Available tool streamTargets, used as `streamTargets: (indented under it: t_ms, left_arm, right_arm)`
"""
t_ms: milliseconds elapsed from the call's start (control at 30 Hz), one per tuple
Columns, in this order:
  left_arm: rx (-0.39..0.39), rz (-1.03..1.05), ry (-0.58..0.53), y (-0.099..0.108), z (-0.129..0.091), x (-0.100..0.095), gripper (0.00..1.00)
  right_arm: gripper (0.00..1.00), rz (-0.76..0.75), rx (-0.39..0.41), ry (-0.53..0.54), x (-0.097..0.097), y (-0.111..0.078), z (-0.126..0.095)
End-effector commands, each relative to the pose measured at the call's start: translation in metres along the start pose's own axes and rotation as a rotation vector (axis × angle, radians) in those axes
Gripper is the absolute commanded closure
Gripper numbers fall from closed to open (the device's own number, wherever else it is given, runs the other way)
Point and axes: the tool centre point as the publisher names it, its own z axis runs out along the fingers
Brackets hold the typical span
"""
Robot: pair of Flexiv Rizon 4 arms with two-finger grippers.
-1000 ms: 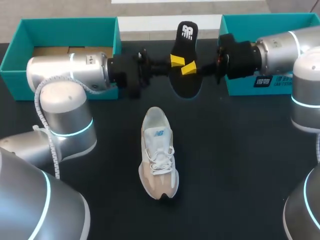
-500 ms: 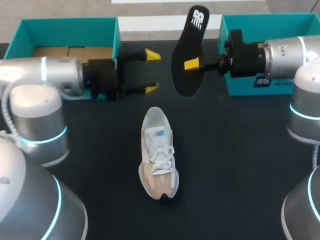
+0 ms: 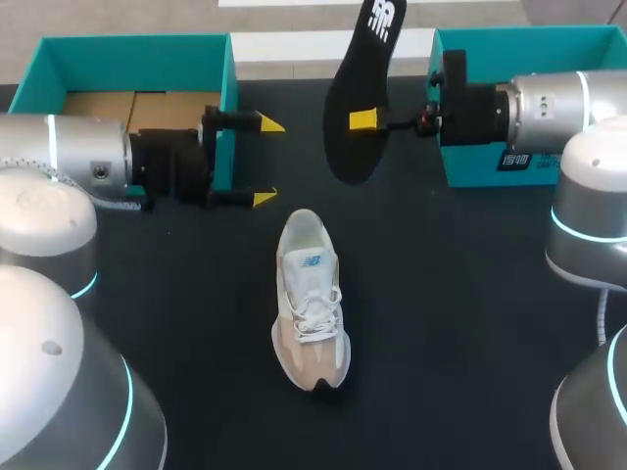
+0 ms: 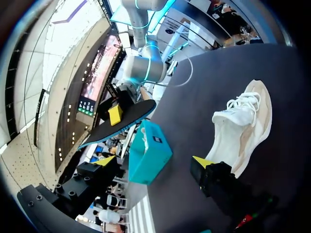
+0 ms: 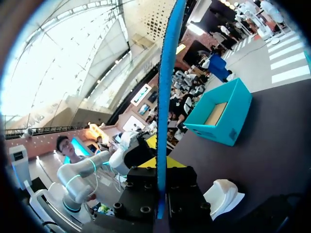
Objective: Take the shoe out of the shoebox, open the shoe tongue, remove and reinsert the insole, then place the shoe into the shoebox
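A white and beige shoe (image 3: 312, 299) lies on the black table, its toe toward the front edge. Above the table's far middle the black insole (image 3: 355, 108) hangs nearly upright, with my right gripper (image 3: 364, 120) shut on its middle. To the left, my left gripper (image 3: 265, 162) stands wide open and empty, apart from the insole. From the left wrist, the insole (image 4: 116, 128) is ahead of the open gripper (image 4: 154, 161) and the shoe (image 4: 240, 128) lies off to one side. From the right wrist, the insole (image 5: 167, 97) shows edge-on between the shut fingers (image 5: 146, 163).
An open teal box (image 3: 127, 59) with a cardboard bottom sits at the far left, behind my left arm. A second teal box (image 3: 509, 49) sits at the far right, partly covered by my right arm. Bare black table surrounds the shoe.
My left gripper opened, let go of the insole and drew back to the left. The right gripper kept hold of the insole, which swung more upright and rose slightly.
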Motion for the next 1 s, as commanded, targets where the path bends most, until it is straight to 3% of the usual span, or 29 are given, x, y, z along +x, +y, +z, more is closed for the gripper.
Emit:
streamTargets:
  t_ms: [33,200,300,367,433,567,667,933,1000]
  left_arm:
    - [-0.003,0.001,0.002,-0.001,0.000,0.000,0.00]
    - [-0.003,0.001,0.002,-0.001,0.000,0.000,0.00]
    - [-0.006,-0.126,0.109,0.000,-0.002,0.013,0.00]
    - [0.009,-0.218,0.147,0.001,-0.007,0.022,0.00]
    - [0.019,-0.275,0.153,0.004,-0.012,0.033,0.00]
    - [0.023,-0.392,0.178,0.016,-0.020,0.057,0.00]
    - [0.020,-0.479,0.198,0.019,-0.021,0.073,0.00]
    - [0.012,-0.606,0.229,0.022,-0.022,0.097,0.00]
    - [-0.036,-0.597,0.251,0.021,-0.020,0.103,0.00]
  right_arm:
    - [1.00,0.001,0.001,-0.004,0.000,0.000,0.001]
    - [1.00,0.001,0.001,-0.004,0.000,0.000,0.001]
    - [1.00,-0.052,0.013,0.011,-0.005,0.000,0.003]
    - [1.00,-0.097,-0.003,0.086,-0.014,-0.003,0.007]
    - [1.00,-0.129,0.040,0.114,-0.024,-0.009,0.011]
    - [1.00,-0.195,0.036,0.116,-0.040,-0.021,0.017]
    - [1.00,-0.231,0.089,0.123,-0.048,-0.029,0.024]
    - [1.00,-0.177,0.114,0.081,-0.059,-0.037,0.024]
    - [1.00,-0.177,0.114,0.081,-0.059,-0.037,0.024]
